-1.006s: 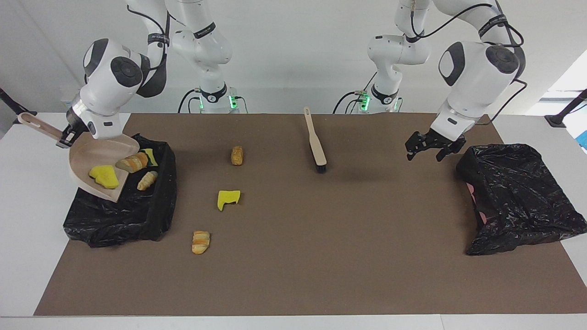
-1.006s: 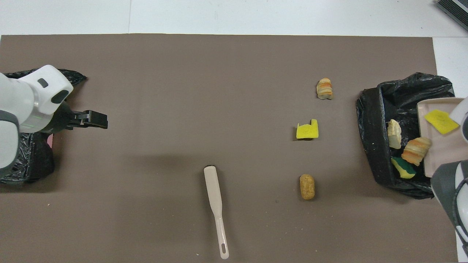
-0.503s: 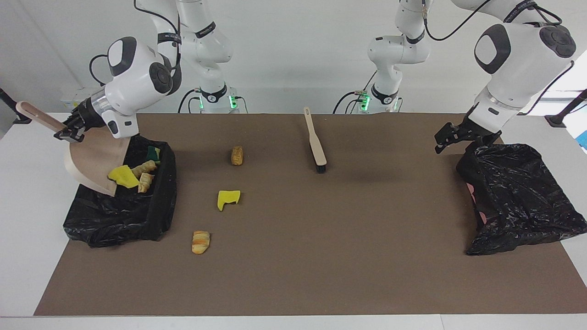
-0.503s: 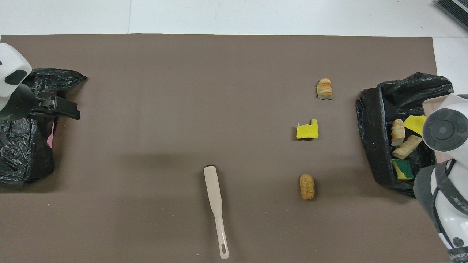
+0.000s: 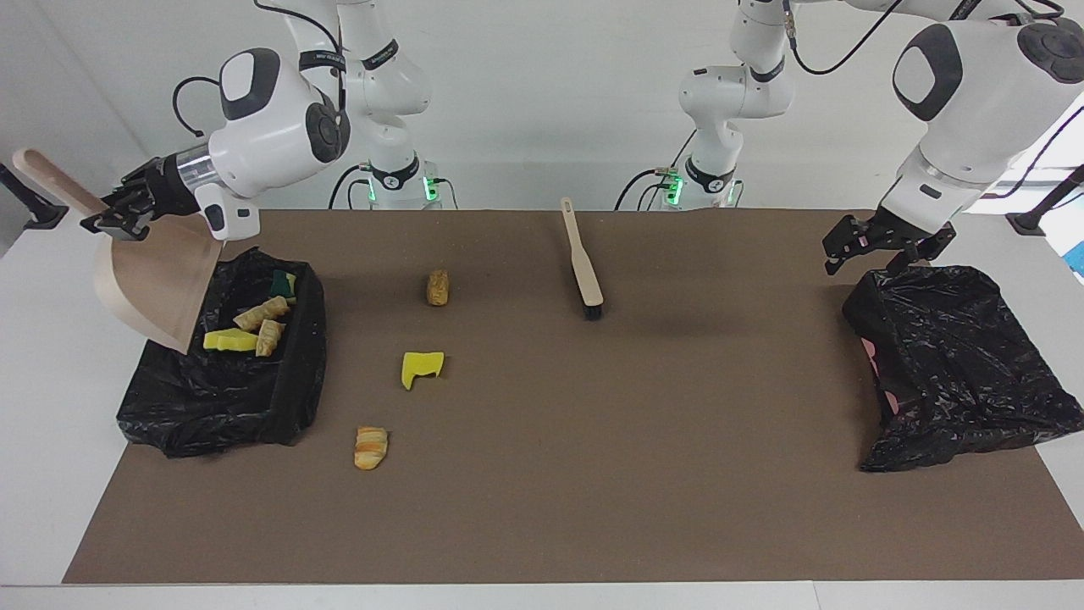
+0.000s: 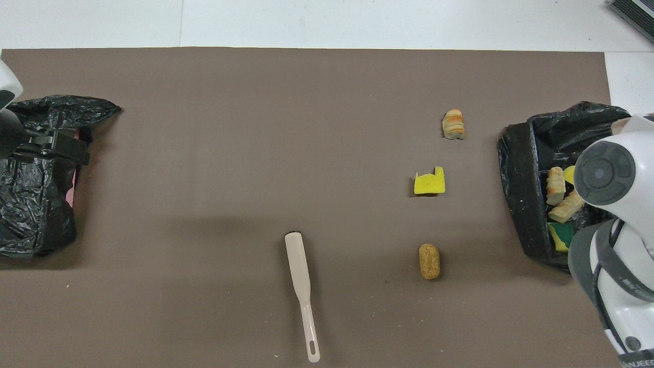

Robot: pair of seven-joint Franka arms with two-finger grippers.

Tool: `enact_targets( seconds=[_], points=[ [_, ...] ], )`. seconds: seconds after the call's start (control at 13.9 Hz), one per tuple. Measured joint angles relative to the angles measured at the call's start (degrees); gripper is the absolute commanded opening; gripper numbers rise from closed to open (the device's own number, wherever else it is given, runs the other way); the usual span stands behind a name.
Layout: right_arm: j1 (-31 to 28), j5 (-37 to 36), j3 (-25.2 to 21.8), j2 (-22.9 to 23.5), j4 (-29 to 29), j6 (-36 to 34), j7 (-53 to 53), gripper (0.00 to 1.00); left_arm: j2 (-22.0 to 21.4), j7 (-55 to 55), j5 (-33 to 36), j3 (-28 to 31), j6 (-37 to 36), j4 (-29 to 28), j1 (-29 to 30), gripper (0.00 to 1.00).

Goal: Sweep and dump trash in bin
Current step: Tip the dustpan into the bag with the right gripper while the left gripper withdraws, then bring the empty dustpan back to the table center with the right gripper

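My right gripper [image 5: 114, 219] is shut on the handle of the beige dustpan [image 5: 157, 284] and holds it tipped steeply, mouth down, over the black-lined bin [image 5: 288, 398]. The pan looks empty. In the bin [image 6: 521, 204] lie a yellow sponge chunk [image 5: 229, 341], bread pieces [image 5: 262, 315] and a green-and-yellow sponge [image 6: 561, 236]. On the mat lie a brown roll [image 5: 437, 288], a yellow sponge scrap [image 5: 421, 368] and a croissant piece [image 5: 371, 447]. My left gripper [image 5: 881, 250] is open and empty over the edge of a black bag [image 5: 957, 364].
The beige brush [image 5: 583, 263] lies on the brown mat near the robots, bristles pointing away from them; it also shows in the overhead view [image 6: 301, 286]. The black bag [image 6: 30, 214] sits at the left arm's end of the table.
My right gripper has raised and tipped the dustpan further, and the scraps have slid out of it into the bin. My left gripper has moved from over the mat to over the black bag.
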Motion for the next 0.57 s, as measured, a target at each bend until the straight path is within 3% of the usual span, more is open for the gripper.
enact_targets(
  seconds=[0.29, 0.57],
  points=[
    [1.97, 7.63, 0.31, 0.71, 3.6, -1.03, 0.88, 0.0, -0.46, 1.98, 0.01, 0.02, -2.41, -0.23, 0.63, 1.0],
    [5.06, 18.98, 0.39, 6.4, 11.44, -3.22, 5.27, 0.0, -2.18, 2.55, 0.02, 0.02, -4.2, -1.09, 0.9, 1.0]
  ],
)
